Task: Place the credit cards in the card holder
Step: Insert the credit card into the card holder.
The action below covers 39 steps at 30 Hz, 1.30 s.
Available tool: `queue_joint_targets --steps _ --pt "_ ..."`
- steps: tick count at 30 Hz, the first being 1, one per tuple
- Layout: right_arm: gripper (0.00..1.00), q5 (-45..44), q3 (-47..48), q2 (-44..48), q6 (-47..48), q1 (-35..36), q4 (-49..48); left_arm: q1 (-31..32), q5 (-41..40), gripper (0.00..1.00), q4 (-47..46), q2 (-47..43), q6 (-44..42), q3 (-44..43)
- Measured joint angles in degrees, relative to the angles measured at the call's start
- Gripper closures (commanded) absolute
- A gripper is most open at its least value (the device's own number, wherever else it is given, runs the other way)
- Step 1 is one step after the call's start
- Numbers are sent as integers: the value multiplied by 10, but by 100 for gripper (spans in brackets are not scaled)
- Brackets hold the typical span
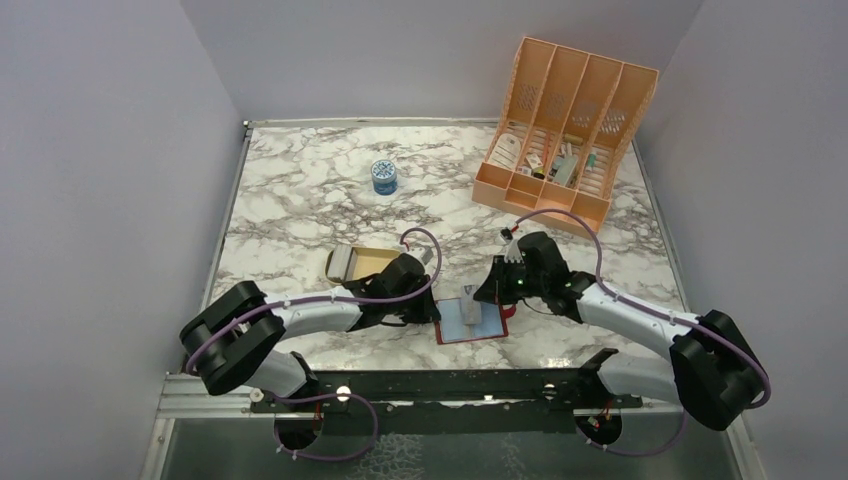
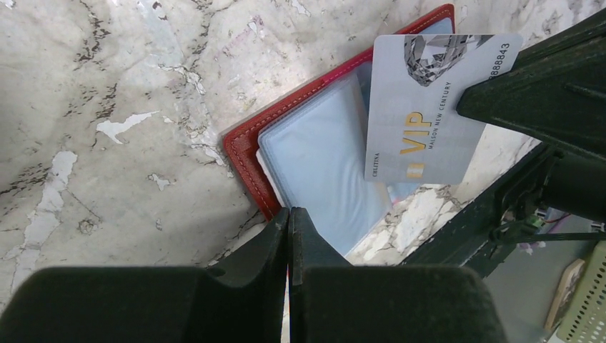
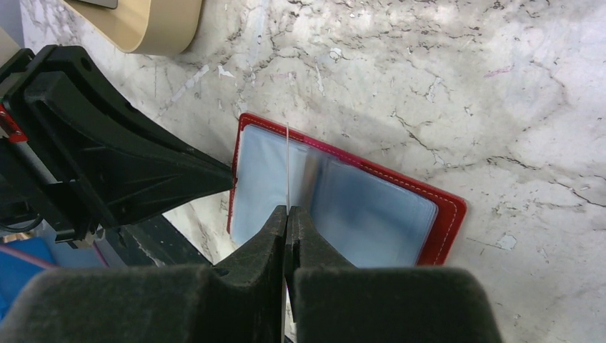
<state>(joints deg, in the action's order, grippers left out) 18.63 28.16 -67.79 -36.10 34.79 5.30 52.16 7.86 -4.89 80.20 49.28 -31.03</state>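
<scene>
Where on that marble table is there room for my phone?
Bare marble lies left of the blue tin, and between it and the peach organizer. The near centre is crowded: the left gripper and right gripper meet over the card holder, beside the tan tray.

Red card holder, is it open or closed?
Open. The dark red folding card holder lies spread flat on the marble table, its pale blue inner pockets facing up.
</scene>
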Motion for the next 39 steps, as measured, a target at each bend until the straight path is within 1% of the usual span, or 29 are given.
queue_joint_targets --steps 8,25,39 --pt "99 0 -2 -7 5 -5 -7 1 -13 94 -5 16 -7 0" --pt "99 -15 -16 3 5 -22 -16 4 -25 94 -6 19 -11 0" --pt "99 -6 -68 -3 9 -26 -82 4 -25 94 -7 21 -11 0"
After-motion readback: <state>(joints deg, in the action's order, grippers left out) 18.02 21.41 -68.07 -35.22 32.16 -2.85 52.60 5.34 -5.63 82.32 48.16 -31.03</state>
